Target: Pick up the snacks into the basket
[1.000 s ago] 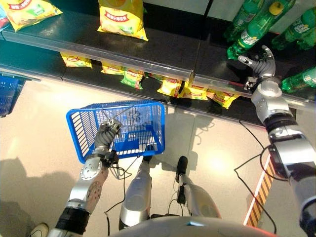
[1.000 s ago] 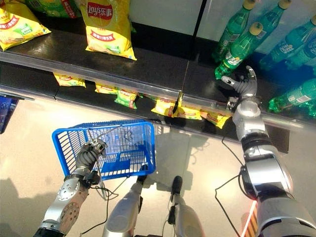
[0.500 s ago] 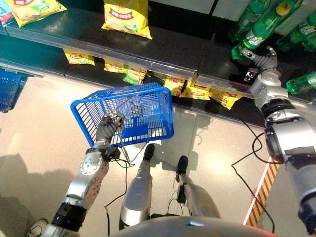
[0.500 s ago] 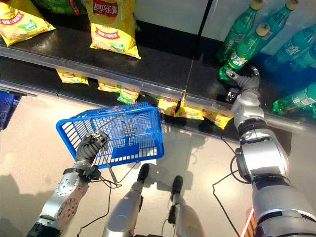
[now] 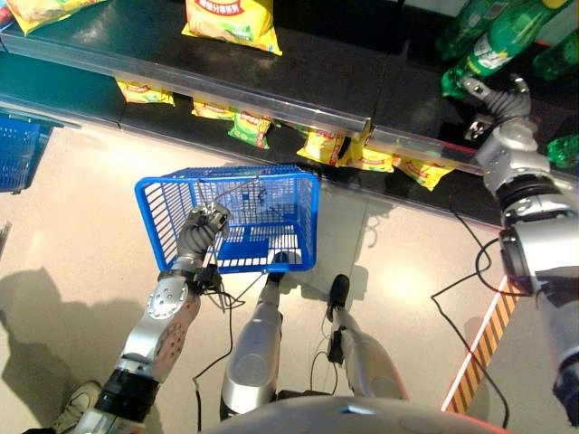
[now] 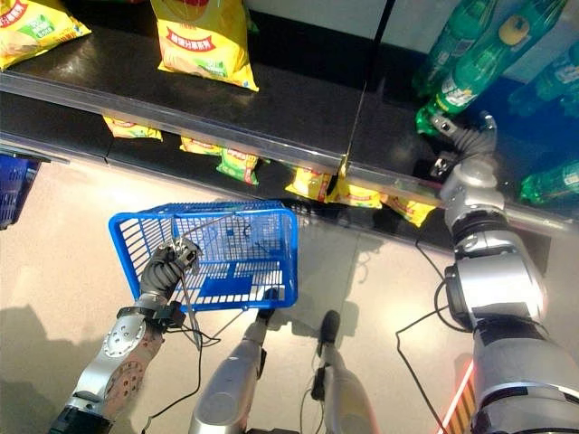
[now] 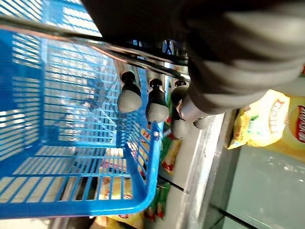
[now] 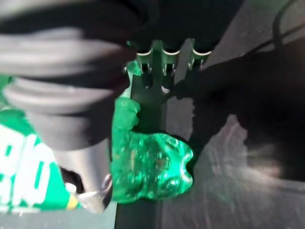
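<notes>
Left eye view has the left hand (image 5: 201,228) curled round the thin wire handle (image 5: 237,183) of the blue basket (image 5: 233,220), which it holds above the pale floor (image 5: 72,226), in front of the dark shelves. From the left wrist view the fingers (image 7: 157,107) are wrapped over that wire, with the basket's blue mesh beside them. Yellow snack bags (image 5: 233,22) lie on the upper shelf (image 5: 298,81), and a row of smaller yellow and green packets (image 5: 327,145) sits on the shelf below, just past the basket's far rim. The right hand (image 6: 469,143) is up on the upper shelf beside the green bottles (image 6: 475,56), its fingers bent, close to the base of a bottle (image 8: 152,167) but not closed round it.
</notes>
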`<state>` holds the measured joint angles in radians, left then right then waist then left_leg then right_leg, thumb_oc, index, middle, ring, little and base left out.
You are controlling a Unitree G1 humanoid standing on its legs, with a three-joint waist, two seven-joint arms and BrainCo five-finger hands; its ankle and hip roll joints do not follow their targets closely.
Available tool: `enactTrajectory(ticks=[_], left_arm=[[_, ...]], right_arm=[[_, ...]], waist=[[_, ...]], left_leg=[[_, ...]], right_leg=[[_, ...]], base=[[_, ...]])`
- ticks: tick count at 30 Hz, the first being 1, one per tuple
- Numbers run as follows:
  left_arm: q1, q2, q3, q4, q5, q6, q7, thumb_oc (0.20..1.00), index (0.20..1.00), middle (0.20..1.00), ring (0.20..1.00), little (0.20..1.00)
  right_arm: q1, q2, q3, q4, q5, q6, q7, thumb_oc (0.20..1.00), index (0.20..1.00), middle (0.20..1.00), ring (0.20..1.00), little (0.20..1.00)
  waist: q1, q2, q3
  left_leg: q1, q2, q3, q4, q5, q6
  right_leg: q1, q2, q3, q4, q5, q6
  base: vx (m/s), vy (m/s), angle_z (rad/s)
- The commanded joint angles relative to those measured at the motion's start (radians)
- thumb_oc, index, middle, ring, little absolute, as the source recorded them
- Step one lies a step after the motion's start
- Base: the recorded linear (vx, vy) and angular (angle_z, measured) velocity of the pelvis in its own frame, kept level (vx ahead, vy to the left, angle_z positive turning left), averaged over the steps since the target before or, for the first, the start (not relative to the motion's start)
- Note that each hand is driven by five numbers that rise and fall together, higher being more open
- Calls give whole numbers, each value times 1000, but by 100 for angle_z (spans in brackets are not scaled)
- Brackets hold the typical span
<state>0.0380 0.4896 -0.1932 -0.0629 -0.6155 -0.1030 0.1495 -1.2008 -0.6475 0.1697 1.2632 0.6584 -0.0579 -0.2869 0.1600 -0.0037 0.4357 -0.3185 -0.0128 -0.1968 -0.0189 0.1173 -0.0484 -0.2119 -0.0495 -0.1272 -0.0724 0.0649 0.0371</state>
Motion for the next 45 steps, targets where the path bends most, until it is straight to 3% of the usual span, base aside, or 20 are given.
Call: enactTrajectory(ticks=[1, 16, 34, 35, 45], left_arm=[[-5, 33, 37, -231, -17, -123, -20, 200, 200, 200, 200, 200], [-4, 60, 46, -255, -27, -138, -20, 200, 200, 200, 200, 200], [7, 75, 63, -264, -37, -142, -21, 200, 200, 200, 200, 200], [8, 75, 67, -264, -41, -145, -23, 200, 200, 200, 200, 200], [-3, 76, 64, -251, -42, -149, -19, 200, 200, 200, 200, 200]], right_arm=[[-100, -68, 92, -16, 36, -37, 2, 1000, 1000, 1000, 1000, 1000], [-204, -106, 156, 0, 78, -45, 43, 1000, 1000, 1000, 1000, 1000], [-294, -169, 209, 2, 136, -52, 70, 1000, 1000, 1000, 1000, 1000], [-305, -176, 212, 4, 139, -54, 67, 200, 200, 200, 200, 200], [-318, -162, 217, 2, 146, -66, 58, 200, 200, 200, 200, 200]], waist=[[9, -10, -27], [22, 13, 26], [51, 15, 40], [56, 17, 38], [62, 16, 29]], left_leg=[[7, -54, -7, 87, -113, 21], [-62, -57, -23, 134, -114, 16], [-86, -66, -71, 128, -108, 9], [-86, -67, -77, 124, -106, 8], [-83, -71, -77, 119, -108, 8]], right_leg=[[-64, -30, -7, 193, -123, 65], [-157, -36, -24, 280, -141, 63], [-178, -52, -73, 309, -164, 64], [-179, -54, -79, 310, -166, 64], [-180, -60, -84, 316, -171, 61]], base=[[-25, -3, 4], [-8, -7, 3], [7, -14, 8], [17, -16, 13], [11, -1, 6]])
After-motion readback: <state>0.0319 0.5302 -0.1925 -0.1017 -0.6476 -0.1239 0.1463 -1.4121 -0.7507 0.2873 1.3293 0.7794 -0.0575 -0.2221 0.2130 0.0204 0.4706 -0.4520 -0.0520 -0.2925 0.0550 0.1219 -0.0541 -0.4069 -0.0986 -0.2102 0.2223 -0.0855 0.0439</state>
